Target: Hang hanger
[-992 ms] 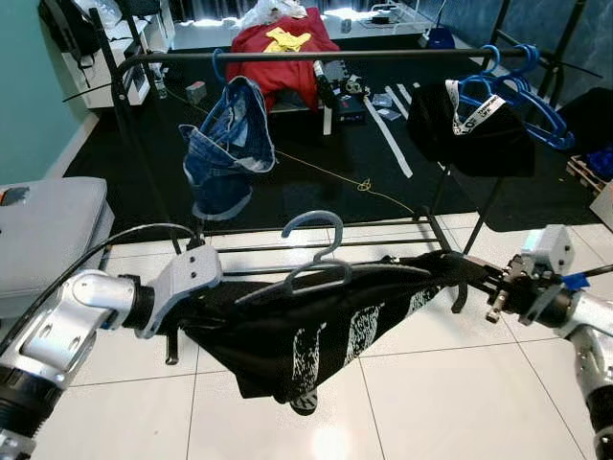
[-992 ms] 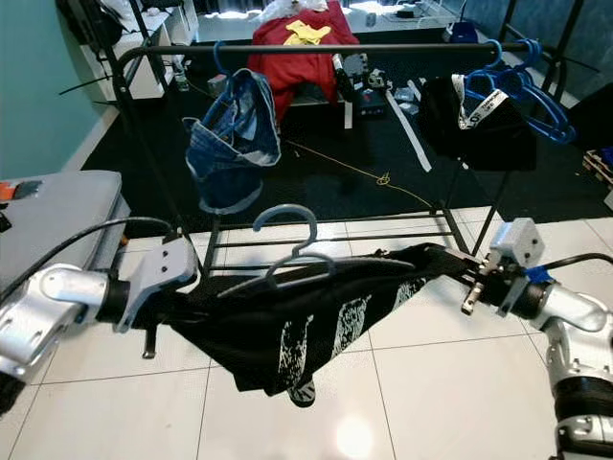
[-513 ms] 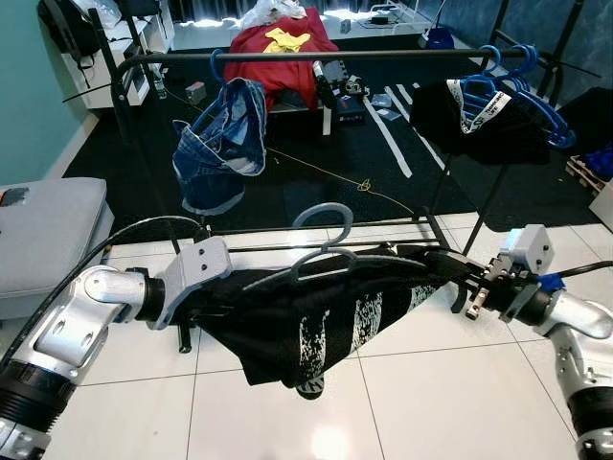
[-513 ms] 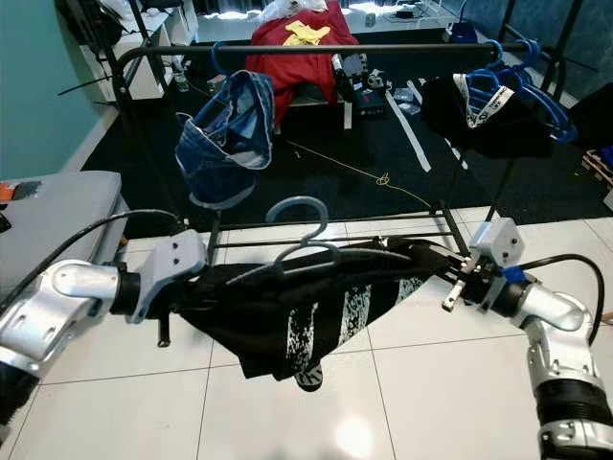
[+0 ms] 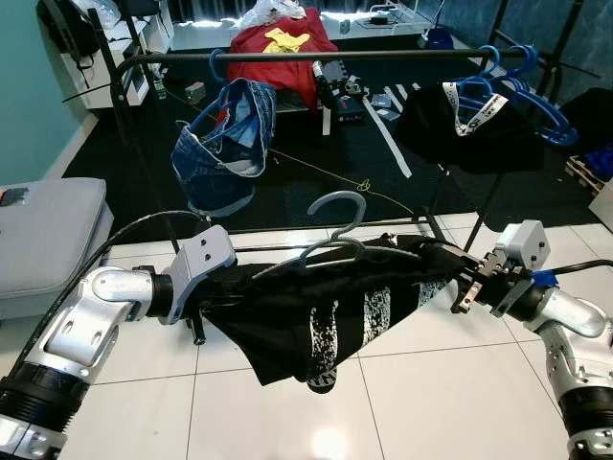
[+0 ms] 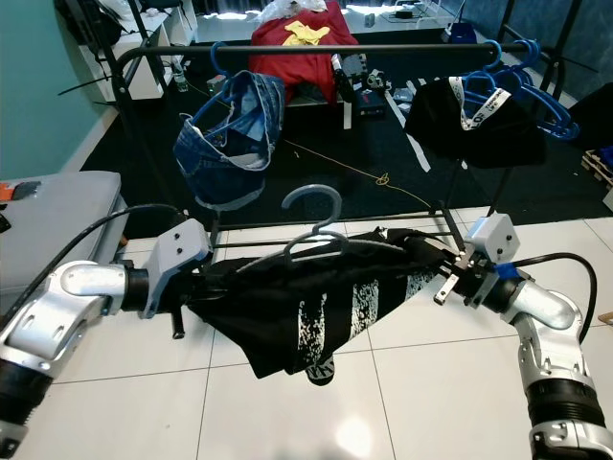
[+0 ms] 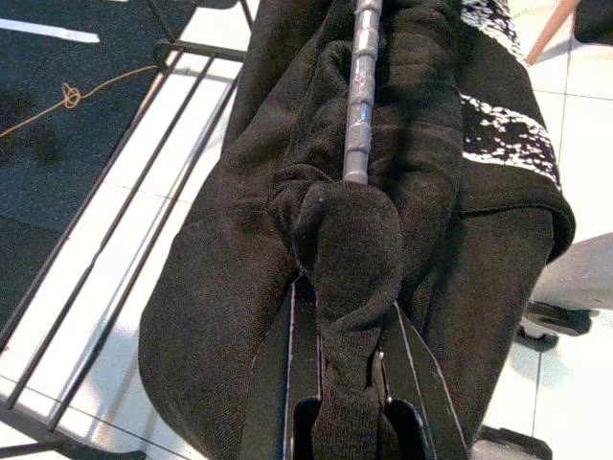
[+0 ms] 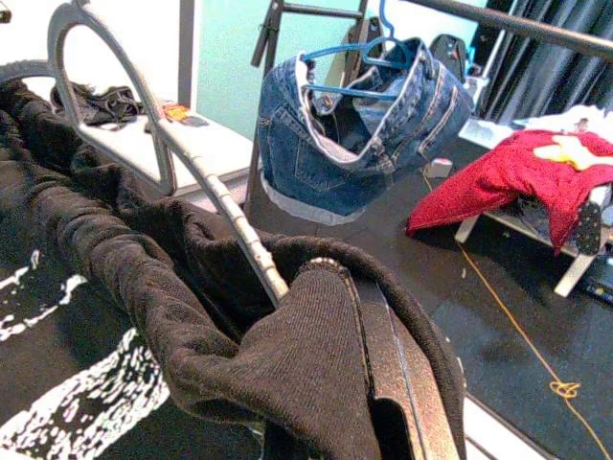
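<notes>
hook below the rail, hanger slung between two claws

the grey hanger [image 5: 330, 251], draped with a black garment [image 5: 326, 311], lies level across the robot's front, its long axis running left to right. the left claw [image 5: 213, 305] is clenched on the cloth-wrapped end at that side; the right claw [image 5: 458, 278] is clenched on the other end. the hook [image 5: 337, 207] stands up from the middle, roughly midway between the two, so neither arm is clearly nearer. the rail [image 5: 316, 56] lies ahead and above, running parallel to the hanger, with a free stretch between the jeans [image 5: 222, 144] and the blue hangers [image 5: 508, 86]. the coming move looks like a lift up and forward by both arms.
</notes>
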Available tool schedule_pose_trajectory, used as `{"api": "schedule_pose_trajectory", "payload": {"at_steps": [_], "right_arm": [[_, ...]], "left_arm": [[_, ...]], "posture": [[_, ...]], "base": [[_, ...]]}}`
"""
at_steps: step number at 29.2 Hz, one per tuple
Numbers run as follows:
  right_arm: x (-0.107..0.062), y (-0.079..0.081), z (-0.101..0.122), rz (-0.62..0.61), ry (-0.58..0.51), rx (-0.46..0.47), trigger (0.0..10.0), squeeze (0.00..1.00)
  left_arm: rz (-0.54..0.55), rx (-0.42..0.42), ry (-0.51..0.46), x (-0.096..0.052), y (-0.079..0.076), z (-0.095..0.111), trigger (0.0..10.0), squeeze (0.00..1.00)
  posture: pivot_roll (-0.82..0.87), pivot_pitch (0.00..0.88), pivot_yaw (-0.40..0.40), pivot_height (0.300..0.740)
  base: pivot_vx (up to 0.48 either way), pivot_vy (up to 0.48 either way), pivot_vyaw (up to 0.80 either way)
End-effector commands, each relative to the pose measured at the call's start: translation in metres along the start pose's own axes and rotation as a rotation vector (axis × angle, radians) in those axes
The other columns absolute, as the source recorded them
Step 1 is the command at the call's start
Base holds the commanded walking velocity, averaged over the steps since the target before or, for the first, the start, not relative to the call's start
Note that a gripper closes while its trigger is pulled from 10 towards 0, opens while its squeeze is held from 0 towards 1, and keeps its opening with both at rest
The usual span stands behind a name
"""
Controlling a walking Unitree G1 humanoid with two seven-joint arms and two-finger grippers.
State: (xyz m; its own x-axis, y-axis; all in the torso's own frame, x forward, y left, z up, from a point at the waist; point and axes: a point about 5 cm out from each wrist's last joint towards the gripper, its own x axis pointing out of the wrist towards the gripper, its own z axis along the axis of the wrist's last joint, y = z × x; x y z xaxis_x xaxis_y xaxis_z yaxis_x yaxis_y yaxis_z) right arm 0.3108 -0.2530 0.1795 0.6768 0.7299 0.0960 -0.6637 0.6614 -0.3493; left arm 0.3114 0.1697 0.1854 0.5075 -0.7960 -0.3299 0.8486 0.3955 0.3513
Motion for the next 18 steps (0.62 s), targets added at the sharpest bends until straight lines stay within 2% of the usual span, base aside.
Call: {"api": "schedule_pose_trajectory", "payload": {"at_steps": [1, 10, 12, 14, 15, 17, 18], "right_arm": [[0.028, 0.027, -0.001, 0.164, -0.032, 0.006, 3.4, 0.0], [0.038, 0.035, 0.001, 0.174, -0.065, 0.017, 3.6, 0.0], [0.041, 0.038, 0.002, 0.177, -0.083, 0.023, 4.0, 0.0], [0.041, 0.038, 0.002, 0.177, -0.083, 0.023, 4.0, 0.0], [0.044, 0.041, 0.003, 0.18, -0.091, 0.027, 4.8, 0.0], [0.045, 0.042, 0.003, 0.181, -0.092, 0.028, 4.8, 0.0], [0.045, 0.042, 0.002, 0.181, -0.093, 0.032, 5.9, 0.0]], "left_arm": [[-0.077, 0.061, -0.185, 0.02, -0.011, 0.036, 0.0, 0.0], [-0.069, 0.05, -0.212, 0.025, -0.012, 0.041, 0.0, 0.0], [-0.059, 0.041, -0.218, 0.027, -0.012, 0.04, 0.0, 0.0], [-0.059, 0.041, -0.218, 0.027, -0.012, 0.04, 0.0, 0.0], [-0.054, 0.039, -0.222, 0.029, -0.013, 0.04, 0.0, 0.0], [-0.052, 0.04, -0.223, 0.029, -0.013, 0.04, 0.0, 0.0], [-0.05, 0.04, -0.225, 0.029, -0.013, 0.041, 0.0, 0.0]], "posture": [[0.05, 0.1, 0.05, 0.74], [0.05, 0.091, 0.049, 0.74], [0.05, 0.088, 0.051, 0.74], [0.05, 0.088, 0.051, 0.74], [0.05, 0.086, 0.051, 0.74], [0.05, 0.086, 0.051, 0.74], [0.05, 0.085, 0.05, 0.74]], "base": [[0.0, 0.0, 0.0], [0.0, 0.0, 0.0], [0.0, 0.0, 0.0], [0.0, 0.0, 0.0], [0.0, 0.0, 0.0], [0.0, 0.0, 0.0], [0.0, 0.0, 0.0]]}}
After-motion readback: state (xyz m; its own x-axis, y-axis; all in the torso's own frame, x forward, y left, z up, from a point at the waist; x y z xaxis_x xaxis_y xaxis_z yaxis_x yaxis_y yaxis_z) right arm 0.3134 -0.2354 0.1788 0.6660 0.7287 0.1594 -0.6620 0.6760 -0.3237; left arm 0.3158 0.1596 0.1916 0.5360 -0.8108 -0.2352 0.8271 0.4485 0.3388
